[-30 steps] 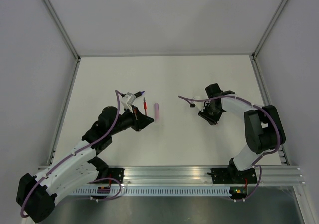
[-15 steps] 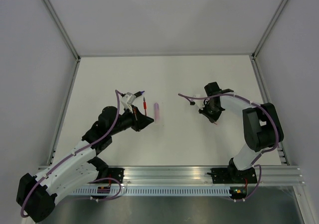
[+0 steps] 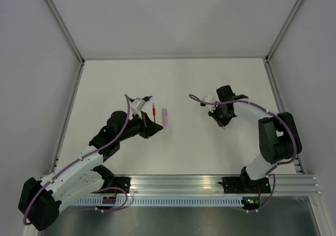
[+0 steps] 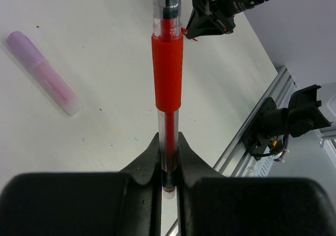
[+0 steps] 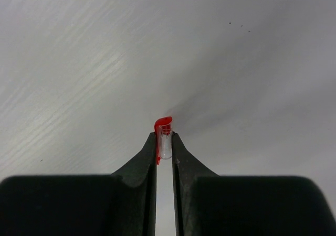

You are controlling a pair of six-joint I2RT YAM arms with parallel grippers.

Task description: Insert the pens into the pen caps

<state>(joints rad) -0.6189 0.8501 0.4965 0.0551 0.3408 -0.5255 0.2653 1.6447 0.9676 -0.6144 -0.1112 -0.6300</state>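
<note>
Pens look far from capped. The left fingers [image 4: 154, 152] are clenched on the red pen [image 4: 167, 73], which juts ahead of them above the surface [image 4: 105, 31]. The pink pen [image 4: 43, 81] lies to their right. The right fingers [image 5: 151, 148] pinch the red cap [image 5: 164, 133] at their tips. With pen and cap well apart, I judge that joining them remains to be done.

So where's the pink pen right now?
The pink pen lies flat on the table, left of centre in the top view, just right of the red pen held by the left gripper.
</note>
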